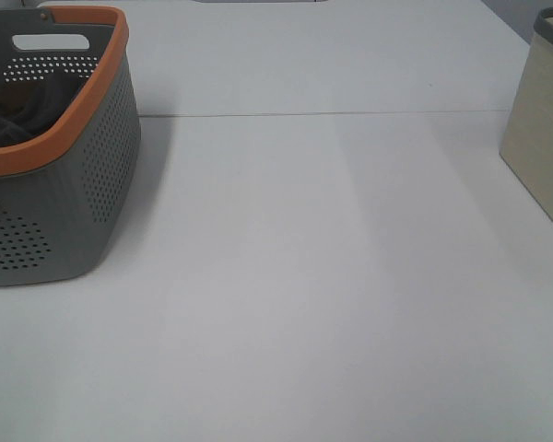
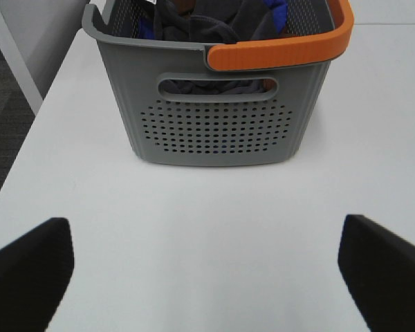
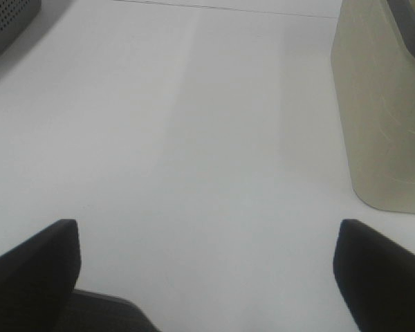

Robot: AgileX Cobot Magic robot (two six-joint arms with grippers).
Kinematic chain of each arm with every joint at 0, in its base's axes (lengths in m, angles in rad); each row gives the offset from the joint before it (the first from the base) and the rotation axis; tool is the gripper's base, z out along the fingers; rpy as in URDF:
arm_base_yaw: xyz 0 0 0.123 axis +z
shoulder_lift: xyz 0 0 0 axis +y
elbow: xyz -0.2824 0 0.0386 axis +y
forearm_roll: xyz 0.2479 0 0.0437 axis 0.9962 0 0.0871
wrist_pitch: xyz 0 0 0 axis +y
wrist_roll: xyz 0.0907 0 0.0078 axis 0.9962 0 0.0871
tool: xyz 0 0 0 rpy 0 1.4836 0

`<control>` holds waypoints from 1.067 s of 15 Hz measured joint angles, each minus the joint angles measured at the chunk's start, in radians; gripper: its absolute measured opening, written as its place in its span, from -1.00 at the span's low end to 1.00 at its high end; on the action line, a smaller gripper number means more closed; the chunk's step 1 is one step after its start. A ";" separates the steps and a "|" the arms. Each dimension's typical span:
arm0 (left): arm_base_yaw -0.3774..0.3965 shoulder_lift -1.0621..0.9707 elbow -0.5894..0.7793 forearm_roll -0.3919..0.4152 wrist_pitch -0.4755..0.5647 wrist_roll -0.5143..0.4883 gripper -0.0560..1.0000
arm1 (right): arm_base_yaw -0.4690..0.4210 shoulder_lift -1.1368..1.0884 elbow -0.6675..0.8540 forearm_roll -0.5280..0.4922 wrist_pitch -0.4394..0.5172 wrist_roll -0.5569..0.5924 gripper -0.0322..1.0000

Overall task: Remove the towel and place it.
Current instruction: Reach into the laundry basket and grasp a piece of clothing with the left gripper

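The towel is a dark navy-grey cloth lying crumpled inside the grey basket with the orange rim, among other cloths. In the exterior high view the basket stands at the far left, with dark cloth showing inside it. My left gripper is open and empty, well above the table, a short way in front of the basket's perforated wall. My right gripper is open and empty over bare table. Neither gripper shows in the exterior high view.
A bright blue cloth lies in the basket beside the towel. A beige bin stands at the right edge of the table, and it also shows in the right wrist view. The table's left edge runs close to the basket.
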 joint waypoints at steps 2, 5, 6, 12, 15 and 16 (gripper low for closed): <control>0.000 0.000 0.000 0.000 0.000 0.000 0.97 | 0.000 0.000 0.000 0.000 0.000 0.000 0.78; 0.000 0.000 0.000 0.000 0.000 0.000 0.97 | 0.000 0.000 0.000 0.000 0.000 0.000 0.78; 0.000 0.000 0.000 0.000 0.000 0.000 0.97 | 0.000 0.000 0.000 0.000 0.000 0.000 0.78; 0.000 0.000 0.000 0.000 0.000 0.000 0.97 | 0.000 0.000 0.000 0.000 0.000 0.000 0.78; 0.000 0.000 0.000 0.000 0.000 0.000 0.97 | 0.000 0.000 0.000 0.000 0.000 0.000 0.78; 0.000 0.000 0.000 0.000 0.000 0.000 0.97 | 0.000 0.000 0.000 0.000 0.000 0.000 0.78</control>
